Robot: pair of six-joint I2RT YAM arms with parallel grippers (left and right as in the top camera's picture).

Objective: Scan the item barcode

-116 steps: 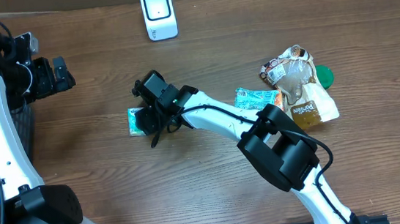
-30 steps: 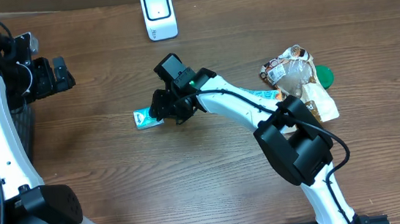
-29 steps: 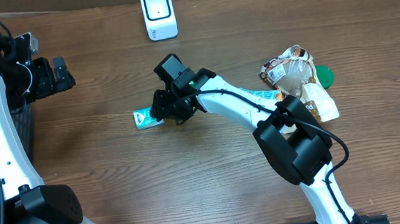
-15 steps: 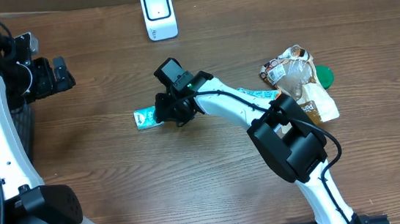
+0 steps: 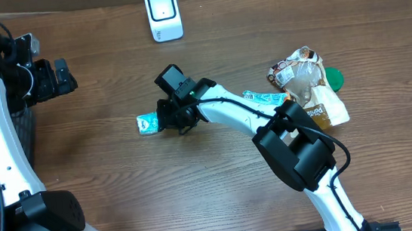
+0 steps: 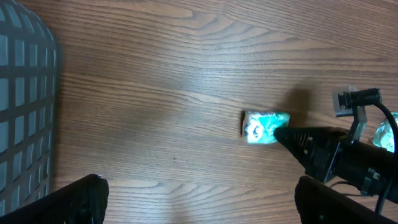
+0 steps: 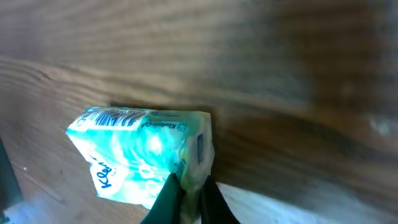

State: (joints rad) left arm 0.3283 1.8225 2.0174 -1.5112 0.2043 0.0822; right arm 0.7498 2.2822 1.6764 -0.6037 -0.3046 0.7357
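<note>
Now the right hand (image 5: 167,119) is clamped on the right end of the tissue pack (image 5: 146,123), which lies along the counter (image 5: 199,199) pointing left, with the scanner (image 5: 163,15) well beyond (the left hand (image 5: 58,75), spread open, sits farther off).

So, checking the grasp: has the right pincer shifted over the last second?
Yes. In the overhead view the right pincer moved slightly left and farther from the white scanner, pinching the tissue pack at its edge.

Wooden table (image 5: 122,184) bears scanner (image 5: 163,15), tissue pack (image 5: 147,123), snack packets (image 5: 306,87).
</note>
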